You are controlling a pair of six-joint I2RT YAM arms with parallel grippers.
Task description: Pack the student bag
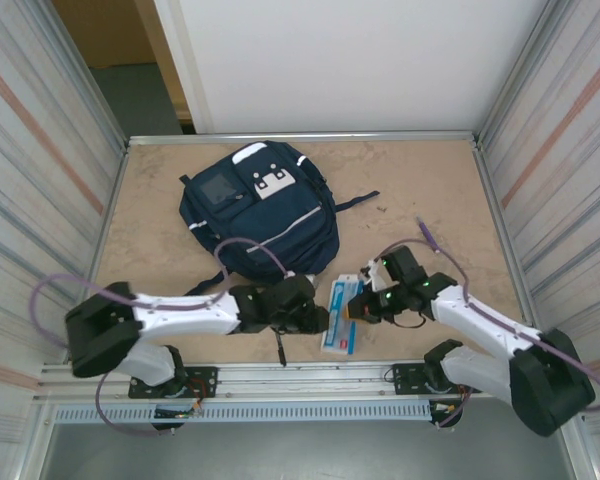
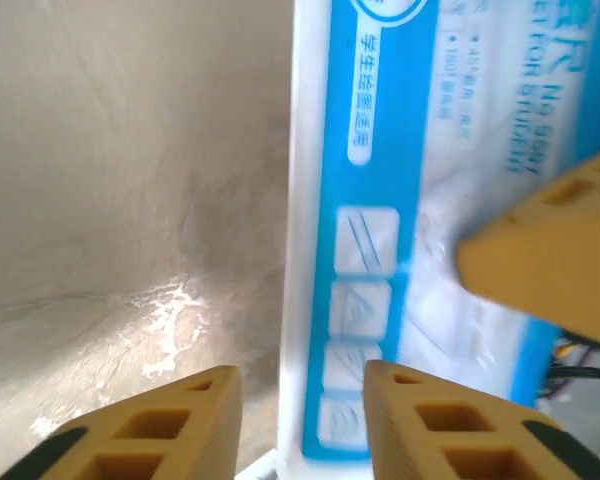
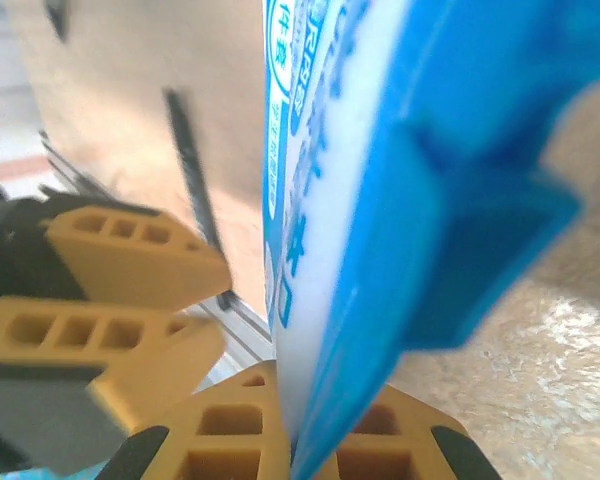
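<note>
The backpack [image 1: 260, 215] lies flat, front pockets up, at the far middle of the table [image 1: 430, 190], close to the left arm. From above I cannot tell whether any zip is undone, and nothing sticks out of it, so the packing looks barely started.

The items in play are 2 pens and a blue and white stationery packet [image 1: 340, 313] near the front edge, between the 2 arms. The right gripper [image 3: 298, 430] is clamped tight on one end of it, with the packet's edge pinched between its fingers. The left gripper [image 2: 298, 375] has its jaws partly apart at the packet's other side and grips nothing.

Left to do, as I judge it: carry the packet to the backpack, get a pocket open and slip it and the pens inside.
</note>
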